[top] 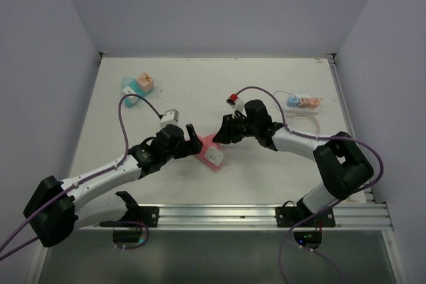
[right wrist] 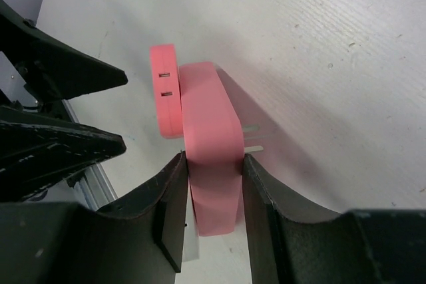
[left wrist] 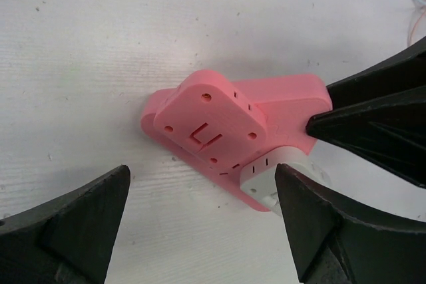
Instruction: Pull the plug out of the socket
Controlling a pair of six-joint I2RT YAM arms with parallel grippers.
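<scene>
My right fingers (right wrist: pixel 166 211) clench the pink socket (right wrist: pixel 210 131) at the centre of the tabletop (top: pixel 266 84). My left fingers (left wrist: pixel 73 224) are released, spread wide, with the white plug (left wrist: pixel 269 177) beside one tip.

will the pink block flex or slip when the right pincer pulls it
Probably stiff: the pink block shows crisp edges, undeformed in the right pincer. Likely light, looking like moulded plastic. Its smooth flat sides might slip under a hard pull.

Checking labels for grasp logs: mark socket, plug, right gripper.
socket (left wrist: pixel 206 121): left wrist view, raised pink face.
plug (left wrist: pixel 263 179): left wrist view, white body.
right gripper (right wrist: pixel 213 159): right wrist view, midway between fingertips, shut on socket.
</scene>
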